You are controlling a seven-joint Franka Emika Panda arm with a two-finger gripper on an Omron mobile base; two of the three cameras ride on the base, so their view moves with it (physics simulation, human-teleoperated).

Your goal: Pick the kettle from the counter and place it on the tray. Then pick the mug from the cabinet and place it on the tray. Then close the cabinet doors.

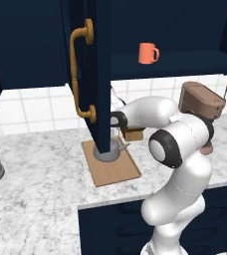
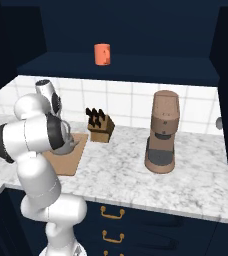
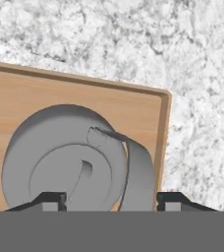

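On the tray (image 3: pixel 133 106), in your hand view, sits the kettle (image 3: pixel 65 157): squat, round, matte grey metal, with a flat arched handle band curving over its lid and a short spout that shows in the left base view. Your gripper (image 3: pixel 109 199) hangs directly above it, jaws spread, the two dark fingertips (image 3: pixel 47 199) standing either side of the kettle's handle and apart from it. That tray is a flat, light-brown wooden rectangle with a raised lip and rounded corner, lying on the white-and-grey marbled counter (image 3: pixel 192 59). Looking outward, you see the small orange-red mug (image 1: pixel 147 53) upright on the dark shelf of the navy cabinet (image 2: pixel 136 67), whose open door (image 1: pixel 98 74) carries a long curved brass handle (image 1: pixel 78 74). Near the tray stand a wooden knife block (image 2: pixel 101 125) and a tall brown rounded coffee machine.
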